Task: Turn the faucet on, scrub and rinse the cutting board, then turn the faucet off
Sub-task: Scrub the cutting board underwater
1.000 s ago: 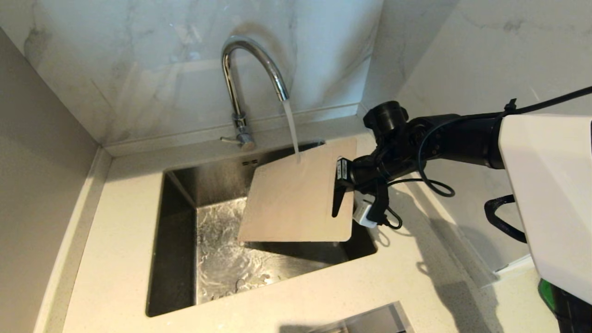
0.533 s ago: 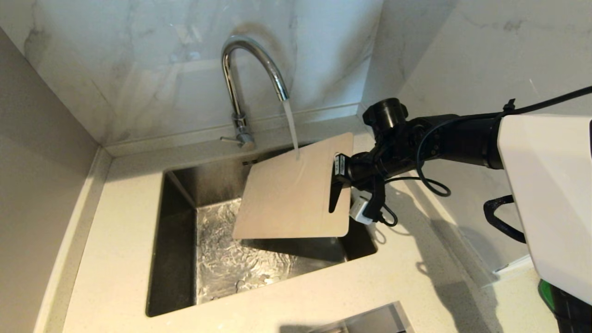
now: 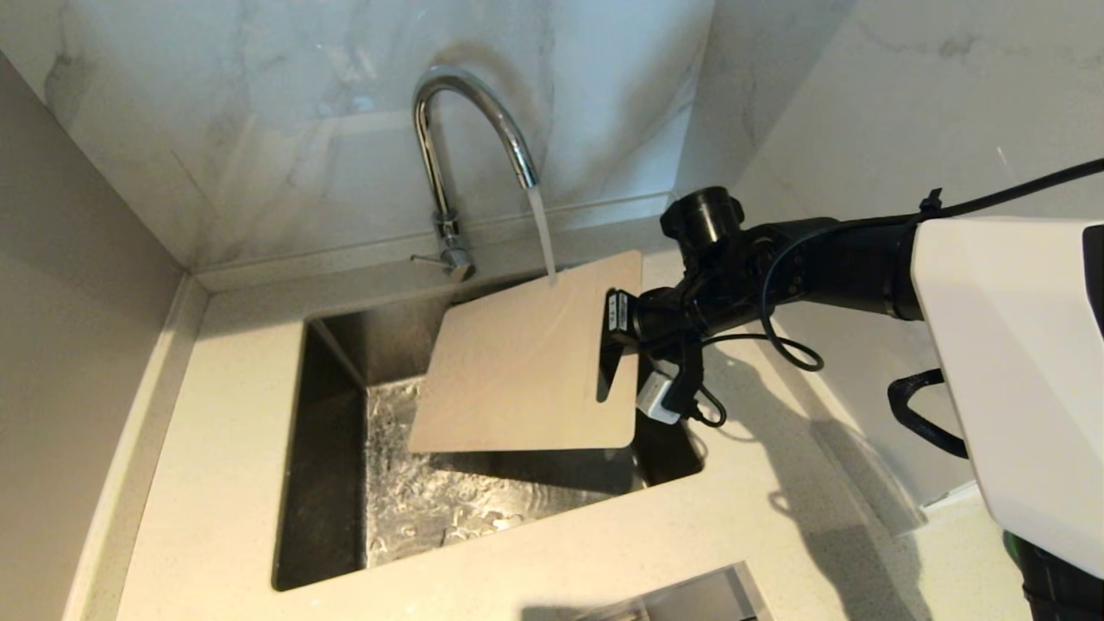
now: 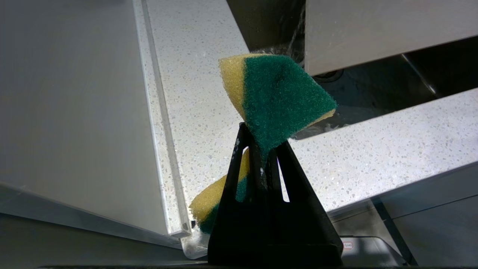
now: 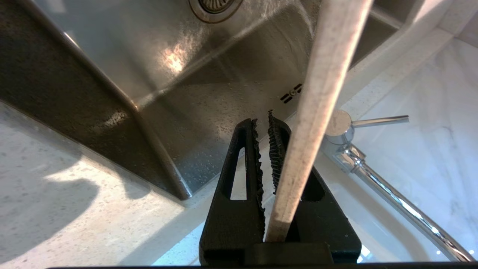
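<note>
Water runs from the chrome faucet (image 3: 466, 112) onto the far edge of the cream cutting board (image 3: 517, 362). The board hangs tilted above the sink (image 3: 328, 483). My right gripper (image 3: 614, 345) is shut on the board's slotted handle end, at the sink's right side. In the right wrist view the board's edge (image 5: 317, 93) crosses my right gripper (image 5: 263, 119), with the faucet (image 5: 373, 175) and its lever (image 5: 381, 120) behind. My left gripper (image 4: 261, 138), seen only in its wrist view, is shut on a green-and-yellow sponge (image 4: 276, 97).
A speckled counter (image 3: 216, 448) surrounds the steel sink, whose floor is wet. Marble walls stand close behind and to the right. The faucet's thin lever (image 3: 429, 259) points left at its base. The drain (image 5: 216, 4) lies under the board.
My right gripper has carried the cutting board a little to the left under the stream. The water keeps running.
</note>
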